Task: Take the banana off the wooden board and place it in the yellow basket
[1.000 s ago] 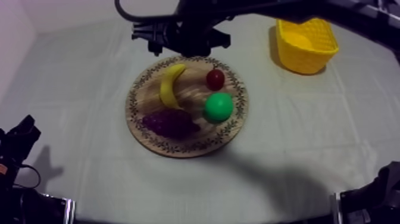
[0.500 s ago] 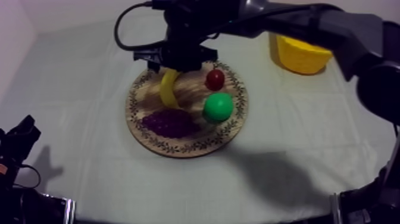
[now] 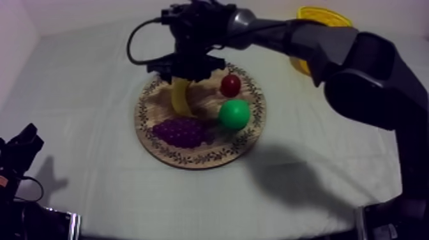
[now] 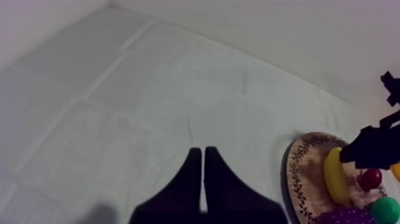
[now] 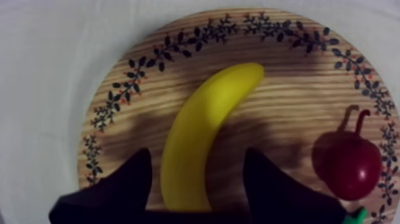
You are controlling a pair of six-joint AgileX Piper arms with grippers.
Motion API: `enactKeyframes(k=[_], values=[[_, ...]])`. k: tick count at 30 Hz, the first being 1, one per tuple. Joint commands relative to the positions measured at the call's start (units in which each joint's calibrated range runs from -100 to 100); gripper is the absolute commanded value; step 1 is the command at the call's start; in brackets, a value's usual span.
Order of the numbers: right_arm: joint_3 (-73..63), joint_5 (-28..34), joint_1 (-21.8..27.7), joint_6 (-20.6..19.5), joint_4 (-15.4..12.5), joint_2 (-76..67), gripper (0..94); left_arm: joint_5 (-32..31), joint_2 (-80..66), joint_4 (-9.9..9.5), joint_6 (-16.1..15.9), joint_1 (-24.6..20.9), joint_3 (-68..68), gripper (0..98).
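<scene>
Banana (image 5: 205, 113) on board (image 5: 286, 77), right tool (image 5: 196, 156) astride it, apparently not touching

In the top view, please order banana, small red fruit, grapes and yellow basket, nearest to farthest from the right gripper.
1. Banana: under the right gripper.
2. Small red fruit: beside it, on the board.
3. Grapes: board's near edge.
4. Yellow basket: off the board, farthest.

The right gripper (image 3: 186, 74) is hovering over the banana (image 3: 180, 99) on the wooden board (image 3: 191, 157). The yellow basket (image 3: 322, 13) is sitting beyond the arm.
</scene>
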Motion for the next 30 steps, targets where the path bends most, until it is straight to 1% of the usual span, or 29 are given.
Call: enactKeyframes(k=[1, 10, 13, 19, 22, 25, 30], values=[[-0.3, -0.5, -0.3, 0.0, 0.1, 1.1, 46.1, 0.0, 0.0, -0.03, 0.0, 0.0, 0.0, 0.1], [-2.0, -1.0, -1.2, 0.4, 0.1, 5.0, 44.2, 0.0, 0.0, -0.03, 0.0, 0.0, 0.0, 0.1], [-3.4, -0.7, -1.2, 0.8, 0.3, 5.9, 40.1, 0.0, 0.0, -0.03, 0.0, 0.0, 0.0, 0.1], [-6.0, -0.5, -0.8, 2.9, 0.3, 7.0, 28.5, 0.0, 0.0, -0.03, 0.0, 0.0, 0.0, 0.1], [-6.9, -0.6, -0.8, 3.8, 0.7, 7.3, 23.8, 0.0, 0.0, -0.03, 0.0, 0.0, 0.0, 0.1], [-7.7, -0.2, -1.2, 4.1, 1.6, 7.3, 20.8, 0.0, 0.0, -0.03, 0.0, 0.0, 0.0, 0.1], [-6.9, 0.7, -1.7, 4.1, 2.7, 5.5, 19.4, 0.0, 0.0, -0.03, 0.0, 0.0, 0.0, 0.1]])
